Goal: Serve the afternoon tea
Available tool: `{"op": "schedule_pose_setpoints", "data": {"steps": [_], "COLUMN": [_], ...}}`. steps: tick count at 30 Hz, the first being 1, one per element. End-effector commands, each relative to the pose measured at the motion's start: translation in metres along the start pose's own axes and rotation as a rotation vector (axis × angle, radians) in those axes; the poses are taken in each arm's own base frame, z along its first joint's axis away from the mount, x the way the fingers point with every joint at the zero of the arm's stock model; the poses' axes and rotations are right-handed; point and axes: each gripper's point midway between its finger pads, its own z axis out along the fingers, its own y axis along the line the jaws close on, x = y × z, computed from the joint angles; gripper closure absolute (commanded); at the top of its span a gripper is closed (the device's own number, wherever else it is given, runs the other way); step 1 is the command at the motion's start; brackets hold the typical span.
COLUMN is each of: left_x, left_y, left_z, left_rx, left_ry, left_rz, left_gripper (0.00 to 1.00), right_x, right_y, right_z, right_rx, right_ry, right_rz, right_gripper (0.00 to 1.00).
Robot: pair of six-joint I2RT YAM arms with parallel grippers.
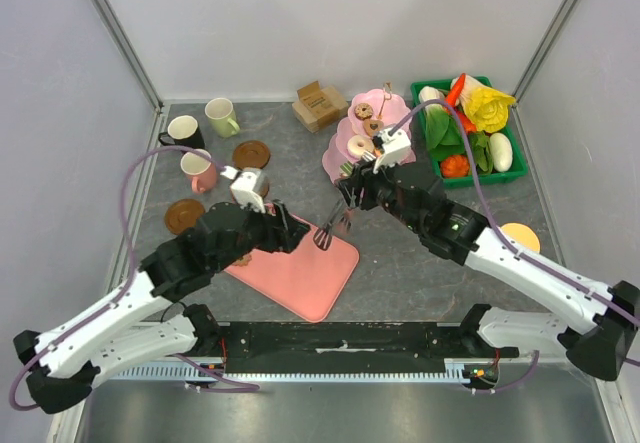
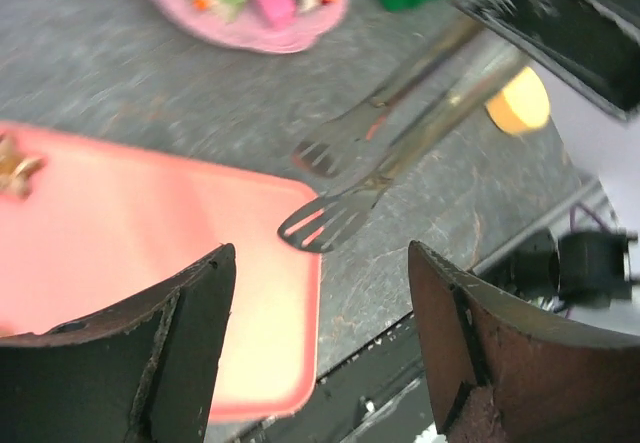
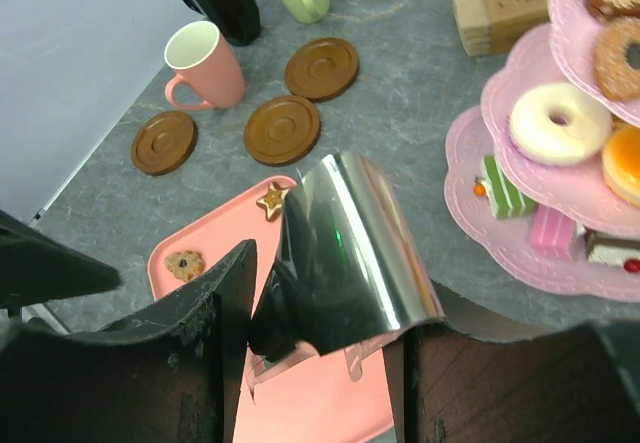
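Note:
My right gripper (image 1: 350, 198) holds metal tongs (image 3: 350, 253), whose tips (image 1: 325, 235) hang over the right edge of the flat pink tray (image 1: 300, 273). My left gripper (image 1: 293, 233) is open and empty above the tray, next to the tong tips (image 2: 330, 218). A star cookie (image 3: 271, 199) and a round cookie (image 3: 185, 264) lie on the tray. A pink tiered stand (image 1: 345, 153) holds donuts (image 3: 558, 123) and cake slices (image 3: 505, 188). Black (image 1: 183, 131), pale green (image 1: 222, 116) and pink (image 1: 200, 170) mugs stand at the back left among brown coasters (image 1: 251, 153).
A green bin of toy vegetables (image 1: 505, 175) stands at the back right. A small cardboard box (image 1: 318, 105) sits behind the stand. A yellow disc (image 1: 520, 236) lies by my right arm. Grey walls close the sides and the back.

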Motion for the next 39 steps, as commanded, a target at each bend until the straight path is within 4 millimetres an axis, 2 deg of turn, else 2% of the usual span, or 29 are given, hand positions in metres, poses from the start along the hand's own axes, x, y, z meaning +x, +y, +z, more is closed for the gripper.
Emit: {"op": "schedule_pose_setpoints", "data": {"steps": [1,3,5,7,9,12,13,14,16,19,25,30,32,39], "left_x": [0.017,0.021,0.025,0.026,0.026,0.024,0.022,0.023,0.022,0.018,0.017,0.014,0.015,0.016], "left_y": [0.085,0.101,0.109,0.111,0.110,0.117,0.125,0.133,0.144,0.148,0.148,0.146,0.148,0.151], "left_z": [-0.072,-0.092,-0.104,-0.110,-0.116,-0.134,-0.143,-0.154,-0.171,-0.182,-0.187,-0.190,-0.192,-0.193], "left_rx": [-0.557,-0.654,-0.691,-0.690,-0.667,-0.679,-0.718,-0.764,-0.826,-0.832,-0.768,-0.714,-0.722,-0.730], "left_ry": [0.043,0.043,0.031,0.021,0.005,-0.055,-0.091,-0.123,-0.167,-0.194,-0.245,-0.277,-0.283,-0.297], "left_rz": [-0.278,-0.300,-0.308,-0.326,-0.350,-0.391,-0.418,-0.456,-0.491,-0.486,-0.524,-0.532,-0.531,-0.536], "left_gripper": [0.23,0.23,0.22,0.22,0.22,0.22,0.14,0.13,0.12,0.12,0.12,0.12,0.12,0.11], "right_x": [-0.025,-0.019,-0.013,-0.006,0.012,0.035,0.043,0.048,0.054,0.058,0.062,0.081,0.091,0.107], "right_y": [0.036,0.054,0.073,0.095,0.116,0.150,0.158,0.169,0.186,0.207,0.234,0.255,0.259,0.263], "right_z": [0.025,0.041,0.058,0.075,0.091,0.101,0.106,0.107,0.109,0.111,0.115,0.126,0.128,0.141], "right_rx": [-0.091,-0.091,-0.091,-0.101,-0.130,-0.201,-0.212,-0.226,-0.267,-0.343,-0.484,-0.600,-0.639,-0.748], "right_ry": [-0.151,-0.157,-0.151,-0.137,-0.108,-0.107,-0.110,-0.118,-0.136,-0.179,-0.248,-0.203,-0.181,-0.112], "right_rz": [-0.086,-0.157,-0.211,-0.231,-0.232,-0.238,-0.247,-0.256,-0.279,-0.368,-0.535,-0.630,-0.669,-0.721], "right_gripper": [0.44,0.44,0.44,0.44,0.45,0.45,0.45,0.45,0.45,0.44,0.44,0.44,0.43,0.45]}}
